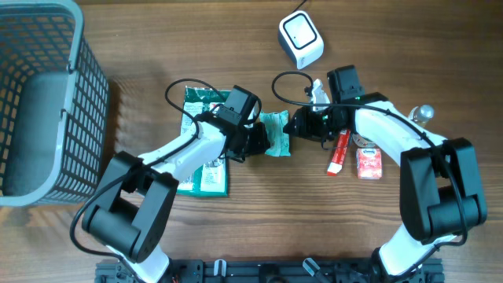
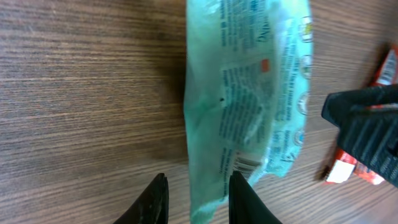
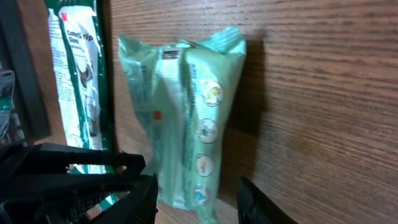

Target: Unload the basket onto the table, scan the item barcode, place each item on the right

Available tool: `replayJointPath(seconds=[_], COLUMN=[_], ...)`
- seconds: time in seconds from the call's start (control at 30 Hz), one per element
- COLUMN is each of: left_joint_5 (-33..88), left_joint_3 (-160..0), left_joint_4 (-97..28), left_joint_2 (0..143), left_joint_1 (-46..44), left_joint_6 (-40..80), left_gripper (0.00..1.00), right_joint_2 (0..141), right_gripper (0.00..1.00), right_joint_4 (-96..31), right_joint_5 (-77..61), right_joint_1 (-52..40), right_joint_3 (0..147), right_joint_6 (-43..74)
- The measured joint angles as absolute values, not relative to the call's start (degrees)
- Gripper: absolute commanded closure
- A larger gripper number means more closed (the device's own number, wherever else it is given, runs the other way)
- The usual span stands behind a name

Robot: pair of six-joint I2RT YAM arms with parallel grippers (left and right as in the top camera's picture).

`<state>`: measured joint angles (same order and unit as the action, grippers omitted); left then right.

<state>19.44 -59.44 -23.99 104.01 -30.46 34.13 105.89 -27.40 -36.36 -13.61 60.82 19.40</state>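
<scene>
The mint-green packet [image 1: 275,134] lies flat on the wooden table [image 1: 157,47], about midway between the two arms, with printed text and a row of small round icons on its upper face. In the left wrist view a small striped barcode [image 2: 247,163] shows near one end of the packet.

The left gripper [image 2: 198,180] stands at one short end of the packet. Its jaws are parted only a little, and the packet's end reaches in between them. One finger [image 2: 245,202] sits right against the packet's edge, while bare wood shows between the other finger and the packet, so nothing is clamped.

The right gripper [image 3: 198,183] is at the packet's right long side, near the same end, with its jaws wider apart. The packet's corner lies between the fingers [image 3: 146,202]. One finger is at the packet's side and the other stands off it with table showing in the gap, so this gripper has no hold either.

Just beside the packet, under the left arm, lies a dark green packet [image 1: 206,141]. On the right arm's side are a red tube [image 1: 339,152] and a small red-and-white box [image 1: 368,163] near each other. The white scanner [image 1: 301,39] sits well apart from the packet, farther up the table. A grey basket [image 1: 78,47] stands at the far left.
</scene>
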Motion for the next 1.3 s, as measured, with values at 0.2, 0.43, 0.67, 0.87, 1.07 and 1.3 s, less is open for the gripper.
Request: replayJointPath(seconds=[0.2,0.43,0.67,0.87,1.07,1.3], left_joint_5=[19.44,19.2,15.64,14.85,13.56,15.62], left_joint_3=[-59.44,-60.18,-61.04,-61.14,-62.11,-70.13], left_joint_4=[-24.01,-24.6,-27.92,-28.16,-31.0,-30.33], left_joint_2=[105.86,107.13,107.59,107.57,107.33,99.46], left_joint_1=[-30.46,-30.46,-30.61,-30.72,-29.63,-23.4], left_joint_6=[34.11,33.58,33.52,33.54,33.52,33.01], left_gripper=[0.79,0.96,0.96,0.96,0.96,0.96], right_joint_2=[105.93,105.97,105.97,105.97,105.97,105.86], right_gripper=[0.59,0.96,0.96,0.95,0.53,0.41], right_joint_4=[-21.21,-18.79,-19.2,-19.79,-20.53,-26.15], right_joint_5=[-35.94,-34.04,-32.49,-31.86,-30.92,-29.3], right_joint_1=[-15.44,-18.72,-18.9,-18.87,-18.7,-18.17], right_joint_3=[55.83,54.94,54.94,54.98,55.0,58.5], right_joint_6=[22.68,26.61,28.97,29.36,29.76,28.95])
